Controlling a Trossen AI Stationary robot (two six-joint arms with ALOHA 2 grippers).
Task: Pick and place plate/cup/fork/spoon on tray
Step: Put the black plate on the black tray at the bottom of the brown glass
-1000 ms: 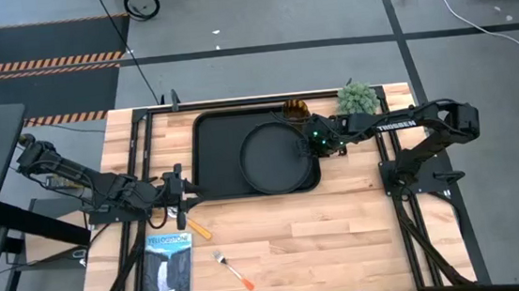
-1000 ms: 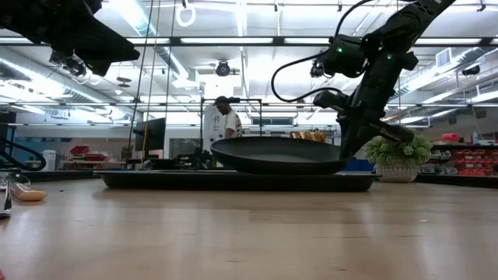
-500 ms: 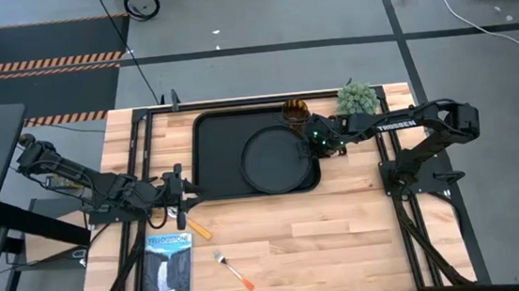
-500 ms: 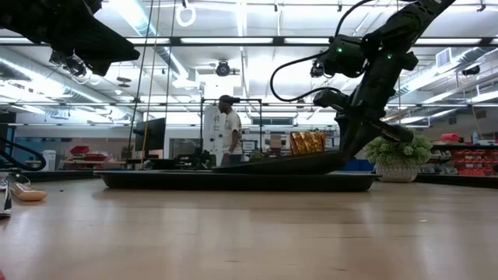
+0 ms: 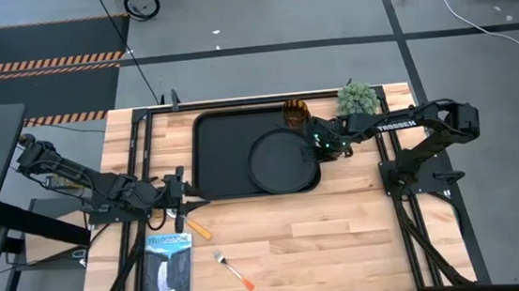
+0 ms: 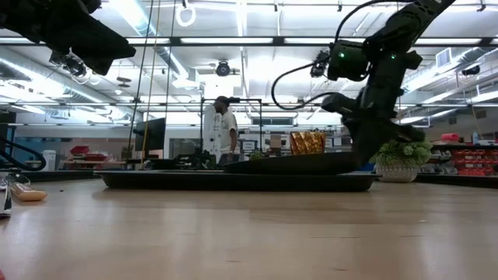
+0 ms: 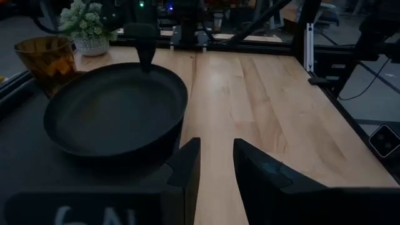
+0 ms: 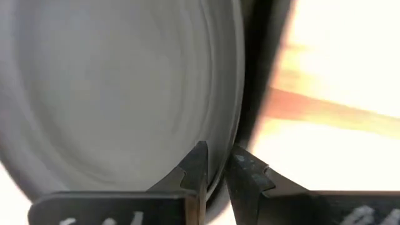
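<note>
Since a second earlier, the plate (image 5: 284,159) had dropped from a raised tilt to a lower one on the tray (image 5: 214,159), its right side still held up. Right gripper (image 5: 322,148) still pinched its rim beside the cup (image 5: 295,112). Left gripper (image 5: 186,191) waited, fingers slightly parted.

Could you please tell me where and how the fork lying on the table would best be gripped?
Probably from straight above, fingers closing across the slim orange handle near its middle. The fork lies flat and diagonal on bare wood, clear of the booklet, so the narrow handle offers an easy pinch if the fingers are turned crosswise to that diagonal.
</note>
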